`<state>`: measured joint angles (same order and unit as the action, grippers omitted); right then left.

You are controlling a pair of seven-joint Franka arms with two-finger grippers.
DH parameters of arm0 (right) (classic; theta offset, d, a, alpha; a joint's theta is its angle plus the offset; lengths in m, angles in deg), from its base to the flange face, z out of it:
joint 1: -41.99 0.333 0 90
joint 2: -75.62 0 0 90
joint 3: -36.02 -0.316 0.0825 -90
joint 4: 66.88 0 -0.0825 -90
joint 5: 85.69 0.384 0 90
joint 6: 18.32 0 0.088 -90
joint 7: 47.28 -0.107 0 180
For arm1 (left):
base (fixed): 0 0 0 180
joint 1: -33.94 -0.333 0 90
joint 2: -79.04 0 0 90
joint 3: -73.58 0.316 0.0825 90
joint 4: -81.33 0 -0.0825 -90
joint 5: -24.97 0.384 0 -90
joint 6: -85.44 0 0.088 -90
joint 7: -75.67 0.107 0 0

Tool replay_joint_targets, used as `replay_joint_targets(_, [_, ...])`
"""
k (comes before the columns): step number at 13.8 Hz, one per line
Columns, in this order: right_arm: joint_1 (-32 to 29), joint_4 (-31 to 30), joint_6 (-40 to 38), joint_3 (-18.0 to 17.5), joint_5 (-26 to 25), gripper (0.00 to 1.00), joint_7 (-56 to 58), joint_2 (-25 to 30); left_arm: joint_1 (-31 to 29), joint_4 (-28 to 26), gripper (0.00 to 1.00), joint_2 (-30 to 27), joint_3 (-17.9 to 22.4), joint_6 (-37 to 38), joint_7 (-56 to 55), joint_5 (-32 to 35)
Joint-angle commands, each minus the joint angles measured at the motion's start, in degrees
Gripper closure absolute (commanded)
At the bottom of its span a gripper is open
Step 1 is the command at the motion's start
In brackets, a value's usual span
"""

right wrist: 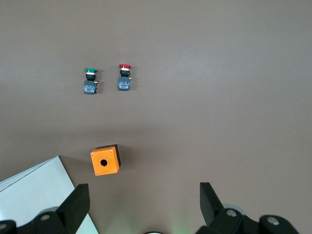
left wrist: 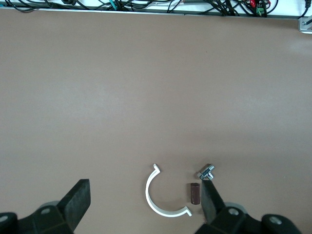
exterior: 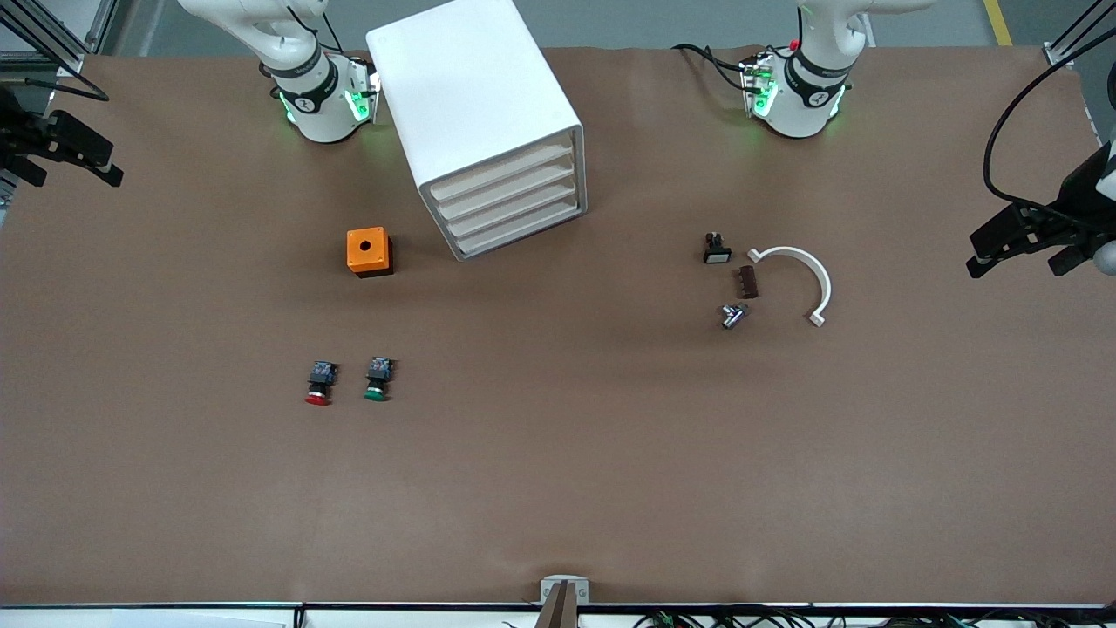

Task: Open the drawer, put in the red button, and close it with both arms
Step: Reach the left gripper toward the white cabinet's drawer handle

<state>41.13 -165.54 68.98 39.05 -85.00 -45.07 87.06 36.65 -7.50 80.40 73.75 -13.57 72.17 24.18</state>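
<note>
The red button [exterior: 320, 384] lies on its side on the brown table, beside the green-capped one [exterior: 377, 381] and nearer to the front camera than the orange box [exterior: 369, 251]. It also shows in the right wrist view [right wrist: 124, 77]. The white drawer cabinet [exterior: 488, 122] stands near the right arm's base with all its drawers shut. My right gripper [exterior: 100, 161] is open and empty, up in the air at the right arm's end of the table; its own view [right wrist: 144, 191] shows the jaws wide apart. My left gripper [exterior: 981, 253] is open and empty at the left arm's end, and its own view [left wrist: 144, 190] shows it wide open too.
An orange box [right wrist: 105, 161] with a round hole sits beside the cabinet's front. A white C-shaped clamp [exterior: 802, 275], a brown piece [exterior: 749, 282], a small metal part [exterior: 732, 316] and a black switch [exterior: 717, 249] lie toward the left arm's end.
</note>
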Motion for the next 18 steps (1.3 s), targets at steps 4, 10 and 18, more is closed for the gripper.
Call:
replay_joint_targets(4, [0.51, -0.66, -0.11, 0.13, 0.00, 0.00, -0.28, 0.78, -0.25, 0.95, 0.00, 0.40, -0.43, 0.93, 0.16, 0.35])
replay_joint_targets(10, [0.42, 1.89, -1.87, 0.13, -0.08, 0.00, -0.54, -0.19, 0.62, 0.60, 0.00, 8.46, -0.43, 2.95, -1.15, 0.35])
replay_joint_targets(18, [0.42, 1.98, -1.44, 0.13, -0.87, 0.00, 4.18, -3.17, 20.91, 2.09, 0.00, 20.87, -0.43, 4.27, -36.28, -0.61])
